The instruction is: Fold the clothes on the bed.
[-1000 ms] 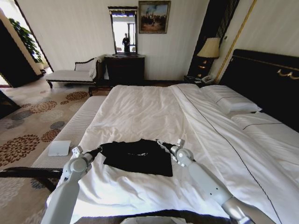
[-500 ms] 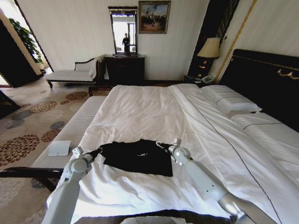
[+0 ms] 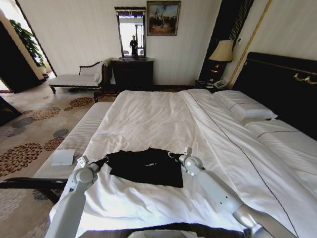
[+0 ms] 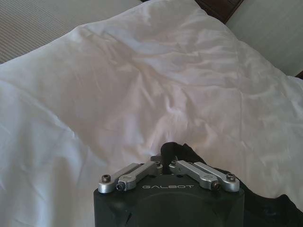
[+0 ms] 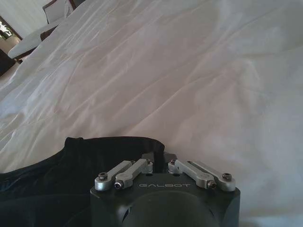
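Black clothes point(image 3: 146, 166) (lettering hidden), left gripper point(image 3: 105, 159), right gripper point(image 3: 172, 155) pinching edges

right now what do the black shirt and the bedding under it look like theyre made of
The black T-shirt looks like soft matte knit, probably cotton jersey: it lies limp and flat with no sheen. The white duvet looks like smooth woven cotton or a blend, with crisp fine creases and a faint sheen. Exact fibres can't be told.

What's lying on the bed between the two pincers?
In the head view, the black T-shirt spans from left pincer to right pincer.
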